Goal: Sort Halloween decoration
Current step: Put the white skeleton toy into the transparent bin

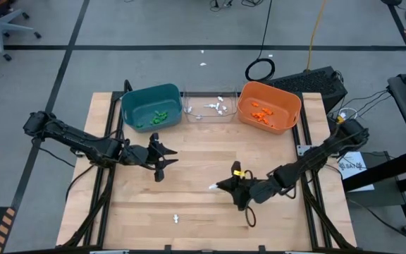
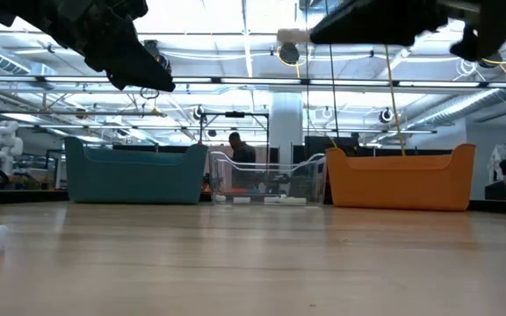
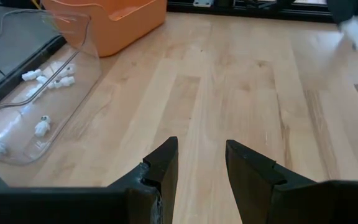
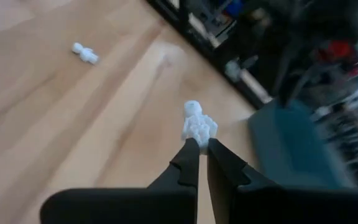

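Pale wooden bench (image 1: 196, 176) on a grey lab floor, three bins in a row along its far edge. Right gripper (image 4: 199, 144) over the near-right part of the bench, jaws pinched shut on a white skeleton trinket (image 4: 197, 126), lifted clear of the wood. Left gripper (image 3: 201, 158) waiting above the left-centre of the bench, jaws parted, nothing between them.

For the step in hand, probably the carry to the clear bin (image 1: 208, 107): best kept high enough to clear the rim, brought over the middle of the bin and not its wall, released low so so light a piece does not bounce out. Grip only by the tips on the figure's lower end, so no quick swings.

Bins, left to right: teal bin (image 1: 151, 106) with green pieces (image 1: 159, 118); clear bin with a few white pieces (image 1: 220, 106); orange bin (image 1: 268, 106) with orange pieces (image 1: 262, 115).

One more white trinket (image 1: 177, 219) loose on the near bench, well apart from both arms.
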Robot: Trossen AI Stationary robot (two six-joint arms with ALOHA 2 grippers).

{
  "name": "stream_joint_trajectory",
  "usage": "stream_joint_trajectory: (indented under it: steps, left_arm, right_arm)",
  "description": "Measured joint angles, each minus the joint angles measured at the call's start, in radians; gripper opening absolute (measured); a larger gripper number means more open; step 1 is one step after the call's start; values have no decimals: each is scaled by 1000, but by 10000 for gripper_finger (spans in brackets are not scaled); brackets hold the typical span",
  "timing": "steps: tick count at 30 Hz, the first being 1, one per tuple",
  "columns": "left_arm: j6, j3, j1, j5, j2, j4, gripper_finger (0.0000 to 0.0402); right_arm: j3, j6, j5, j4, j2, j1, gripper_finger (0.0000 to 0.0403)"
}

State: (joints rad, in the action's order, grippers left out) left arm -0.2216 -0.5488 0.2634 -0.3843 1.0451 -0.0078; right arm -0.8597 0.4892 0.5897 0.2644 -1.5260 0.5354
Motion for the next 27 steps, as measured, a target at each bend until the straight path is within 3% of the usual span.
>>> stream_joint_trajectory:
  steps: [14,21,27]
  left_arm:
    - [133,0,0,6,0,48,132]
    - [158,0,0,13,0,55,132]
    - [157,0,0,13,0,53,132]
  right_arm:
    - [-1,550,285,30,46,-8,0]
    - [-2,597,324,88,46,-9,0]
    - [-2,545,325,90,46,-9,0]
